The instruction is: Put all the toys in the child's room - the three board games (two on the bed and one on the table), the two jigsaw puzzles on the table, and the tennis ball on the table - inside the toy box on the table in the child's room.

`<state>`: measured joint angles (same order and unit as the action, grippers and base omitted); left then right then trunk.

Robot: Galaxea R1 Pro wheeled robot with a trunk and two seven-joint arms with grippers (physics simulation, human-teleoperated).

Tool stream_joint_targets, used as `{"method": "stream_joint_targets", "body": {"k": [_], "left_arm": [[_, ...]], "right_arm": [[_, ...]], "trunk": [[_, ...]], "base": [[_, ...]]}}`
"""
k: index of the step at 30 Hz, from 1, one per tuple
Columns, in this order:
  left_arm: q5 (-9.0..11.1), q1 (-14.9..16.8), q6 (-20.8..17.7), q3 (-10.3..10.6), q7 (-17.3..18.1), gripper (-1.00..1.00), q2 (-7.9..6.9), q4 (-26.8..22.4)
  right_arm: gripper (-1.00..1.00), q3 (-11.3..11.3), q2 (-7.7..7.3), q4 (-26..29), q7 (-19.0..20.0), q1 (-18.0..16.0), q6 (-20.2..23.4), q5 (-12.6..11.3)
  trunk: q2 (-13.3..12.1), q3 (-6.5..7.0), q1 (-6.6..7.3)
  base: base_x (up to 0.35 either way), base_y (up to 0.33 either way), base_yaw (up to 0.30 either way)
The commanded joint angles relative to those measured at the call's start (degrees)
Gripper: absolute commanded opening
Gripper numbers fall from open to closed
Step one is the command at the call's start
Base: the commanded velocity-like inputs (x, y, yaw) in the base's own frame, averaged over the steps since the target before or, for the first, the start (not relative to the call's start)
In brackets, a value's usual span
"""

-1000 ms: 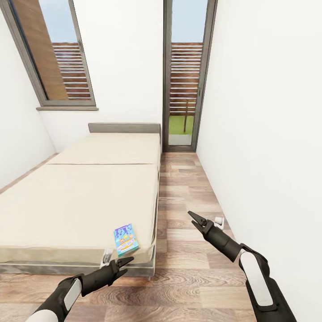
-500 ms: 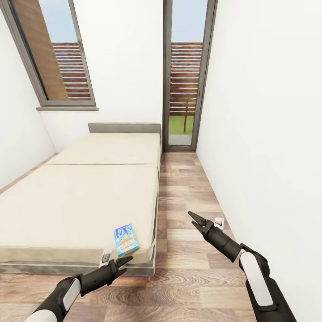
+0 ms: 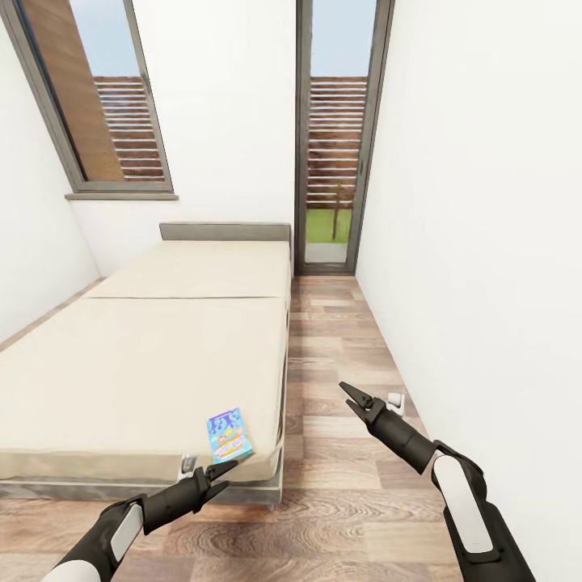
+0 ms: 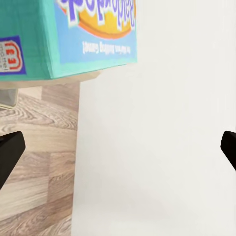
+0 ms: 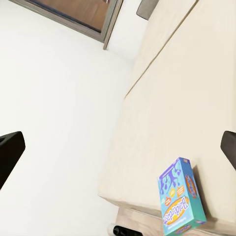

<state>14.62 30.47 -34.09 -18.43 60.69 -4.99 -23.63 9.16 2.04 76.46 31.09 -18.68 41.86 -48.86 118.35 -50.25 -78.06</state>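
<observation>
Bed [image 3: 145, 364] carries a small blue board game [image 3: 229, 435] at its near corner; left end effector [image 3: 225, 471] and right end effector [image 3: 349, 393] hover open, empty.

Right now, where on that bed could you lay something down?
Nearly the whole cream mattress is bare, up to the grey headboard. Only its near corner is taken, by the small blue game box, just beyond the left gripper.
</observation>
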Motion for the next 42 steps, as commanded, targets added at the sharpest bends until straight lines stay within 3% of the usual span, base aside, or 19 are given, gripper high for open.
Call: {"method": "stream_joint_targets", "body": {"k": [1, 42], "left_arm": [[0.1, 0.0, -0.4, -0.1, 0.2, 1.00, 0.00, 0.0], [0.0, 0.0, -0.5, 0.0, 0.5, 1.00, -0.28, 0.0]], "right_arm": [[1.00, 0.2, 0.06, 0.0, 0.1, 0.0, 0.4, -0.1], [1.00, 0.2, 0.05, 0.0, 0.1, 0.0, 0.4, -0.1]], "trunk": [[0.0, -0.05, 0.01], [0.0, -0.05, 0.01]], "base": [[0.010, 0.006, 0.000], [0.045, 0.032, 0.000]]}}
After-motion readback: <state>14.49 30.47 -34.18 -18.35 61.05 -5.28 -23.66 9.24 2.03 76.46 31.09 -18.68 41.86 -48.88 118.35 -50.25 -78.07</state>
